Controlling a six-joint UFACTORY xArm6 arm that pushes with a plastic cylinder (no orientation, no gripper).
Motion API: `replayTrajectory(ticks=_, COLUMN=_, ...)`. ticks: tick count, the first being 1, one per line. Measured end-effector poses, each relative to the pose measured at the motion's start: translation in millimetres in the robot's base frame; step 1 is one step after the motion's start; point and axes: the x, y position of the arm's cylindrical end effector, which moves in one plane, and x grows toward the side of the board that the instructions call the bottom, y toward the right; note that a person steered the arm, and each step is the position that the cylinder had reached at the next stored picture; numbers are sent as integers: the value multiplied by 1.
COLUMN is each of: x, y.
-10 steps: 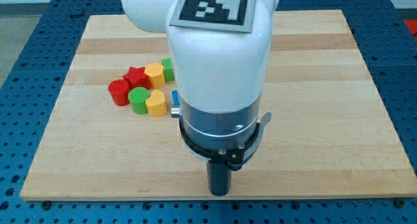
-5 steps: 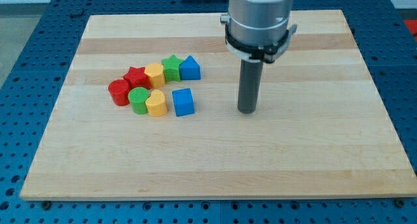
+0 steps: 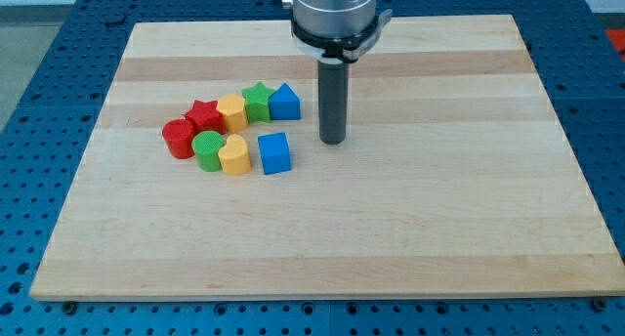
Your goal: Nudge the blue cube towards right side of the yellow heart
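Approach step. My tip (image 3: 334,141) bare, touching nothing, right of and above blue cube (image 3: 275,152). Cube just right of yellow heart (image 3: 233,154), small gap. Next: 1 light leftward nudge.

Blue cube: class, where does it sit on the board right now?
The blue cube lies left of the board's centre, just right of the yellow heart, below-left of my tip.
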Motion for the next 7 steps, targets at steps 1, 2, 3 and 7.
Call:
replayTrajectory(ticks=1, x=0, y=-19)
replayTrajectory(ticks=2, x=2, y=-35)
replayTrajectory(ticks=3, x=2, y=-40)
replayTrajectory(ticks=7, x=12, y=-60)
